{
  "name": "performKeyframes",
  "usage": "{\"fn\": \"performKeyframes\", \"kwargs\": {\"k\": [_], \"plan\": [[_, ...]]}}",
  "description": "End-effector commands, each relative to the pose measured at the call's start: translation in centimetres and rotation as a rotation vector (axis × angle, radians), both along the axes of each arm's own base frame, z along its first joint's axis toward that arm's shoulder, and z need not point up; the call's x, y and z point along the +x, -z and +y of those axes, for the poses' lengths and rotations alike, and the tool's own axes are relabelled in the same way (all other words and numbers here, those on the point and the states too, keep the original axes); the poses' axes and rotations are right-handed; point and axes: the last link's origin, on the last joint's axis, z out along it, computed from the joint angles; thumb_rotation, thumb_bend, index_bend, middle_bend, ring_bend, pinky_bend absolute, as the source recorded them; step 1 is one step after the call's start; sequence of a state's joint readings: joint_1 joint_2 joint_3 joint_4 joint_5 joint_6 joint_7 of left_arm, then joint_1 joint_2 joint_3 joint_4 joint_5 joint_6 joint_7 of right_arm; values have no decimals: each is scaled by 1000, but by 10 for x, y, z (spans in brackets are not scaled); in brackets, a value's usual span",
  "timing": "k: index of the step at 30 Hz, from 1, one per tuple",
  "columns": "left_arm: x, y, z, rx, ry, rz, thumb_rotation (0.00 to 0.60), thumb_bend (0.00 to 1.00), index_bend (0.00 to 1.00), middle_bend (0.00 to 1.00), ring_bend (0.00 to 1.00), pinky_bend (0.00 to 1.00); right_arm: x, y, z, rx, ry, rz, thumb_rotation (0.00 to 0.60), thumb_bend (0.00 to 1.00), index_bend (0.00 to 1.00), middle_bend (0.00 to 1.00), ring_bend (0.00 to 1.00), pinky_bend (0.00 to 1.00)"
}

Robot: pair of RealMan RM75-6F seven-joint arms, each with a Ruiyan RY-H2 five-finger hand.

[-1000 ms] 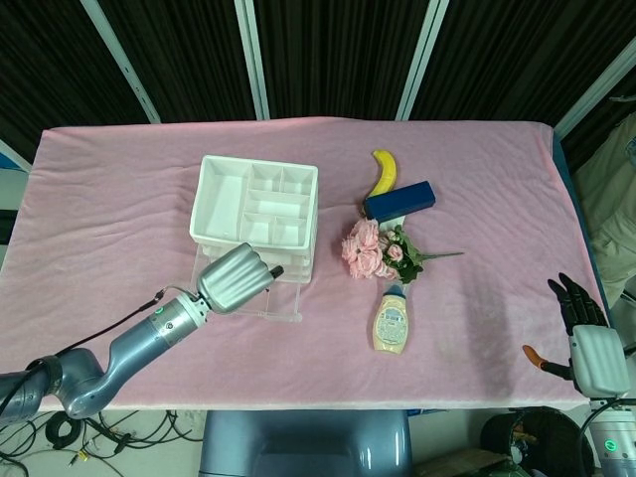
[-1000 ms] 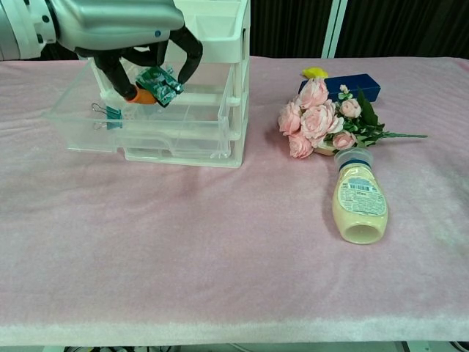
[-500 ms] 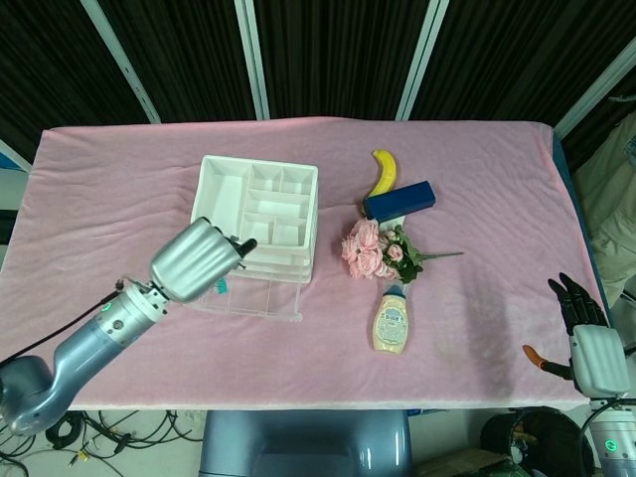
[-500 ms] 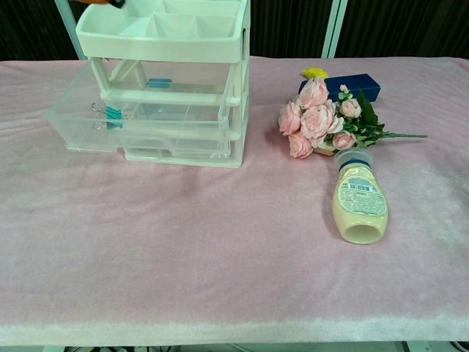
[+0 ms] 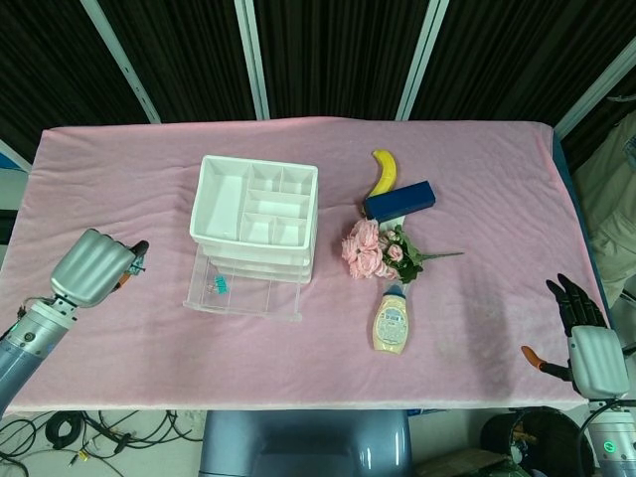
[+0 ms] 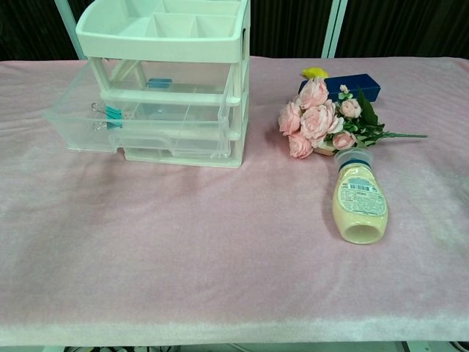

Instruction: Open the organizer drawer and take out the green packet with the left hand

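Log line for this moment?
drawer: open | left hand: clear of organizer, fingers curled, packet not discernible | right hand: idle at table edge

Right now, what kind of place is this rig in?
Probably a lab or test bench rather than a home: a table under a pink cloth, dark corrugated panels with metal struts behind, cables on the floor below, and staged props such as a drawer organizer and banana.

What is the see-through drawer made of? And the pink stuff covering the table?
The drawer looks like clear hard plastic: glossy, and you can see the clips inside through it. The pink table cover looks like soft, fuzzy fabric, maybe velvet or fleece: matte, with gentle wrinkles.
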State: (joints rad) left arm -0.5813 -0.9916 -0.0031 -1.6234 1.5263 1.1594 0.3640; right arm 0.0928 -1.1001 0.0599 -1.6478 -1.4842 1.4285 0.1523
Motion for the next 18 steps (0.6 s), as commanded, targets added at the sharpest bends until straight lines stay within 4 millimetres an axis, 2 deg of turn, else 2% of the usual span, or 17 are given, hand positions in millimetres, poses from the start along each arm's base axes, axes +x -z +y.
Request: {"fn": "performKeyframes", "kwargs": {"k": [1,5,10,15,18], "plan": [[-35,26,-9,-54,-84,9,600,294,580,1000,1000,1000,0,0,0,-1,1,-2,600,46,0,0,0,121],[-50,53,-12,-92,-129,16,600,293,572,1000,1000,1000,0,0,0,-1,3,-5,600,46,0,0,0,121],[-55,83,-12,-119,-147,39,600,289,559,1000,1000,1000,0,-1,0,-4,3,-7,600,45,0,0,0,121],[-56,93,-11,-118,-159,56,600,272,520,1000,1000,1000,0,-1,0,-3,4,-8,600,46,0,0,0,121],[-58,98,-10,-111,-169,64,600,217,474,1000,1000,1000,0,-1,0,-3,3,-9,600,47,0,0,0,121]]}}
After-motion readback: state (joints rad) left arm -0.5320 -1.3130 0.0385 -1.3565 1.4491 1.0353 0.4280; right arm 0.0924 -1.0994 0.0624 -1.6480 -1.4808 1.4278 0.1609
